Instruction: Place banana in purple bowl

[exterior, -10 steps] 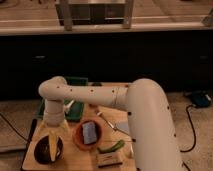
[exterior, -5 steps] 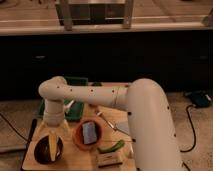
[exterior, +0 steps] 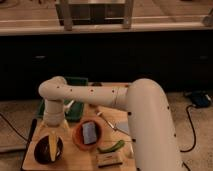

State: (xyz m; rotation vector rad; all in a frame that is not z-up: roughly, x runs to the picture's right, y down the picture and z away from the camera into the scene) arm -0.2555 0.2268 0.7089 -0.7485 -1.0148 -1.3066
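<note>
The purple bowl (exterior: 44, 154) sits at the front left corner of the wooden table. The yellow banana (exterior: 52, 146) lies inside it, pointing up toward the arm. My gripper (exterior: 54, 131) hangs from the white wrist directly above the bowl's far rim, right at the banana's upper end. I cannot tell whether it touches the banana.
An orange bowl (exterior: 78, 137) with a grey-blue object (exterior: 89, 133) stands right of the purple bowl. A green curved vegetable (exterior: 112, 147) and a small flat packet (exterior: 109, 159) lie at the front. A green tray (exterior: 76, 111) is behind the wrist. My white arm (exterior: 145, 120) crosses the table's right side.
</note>
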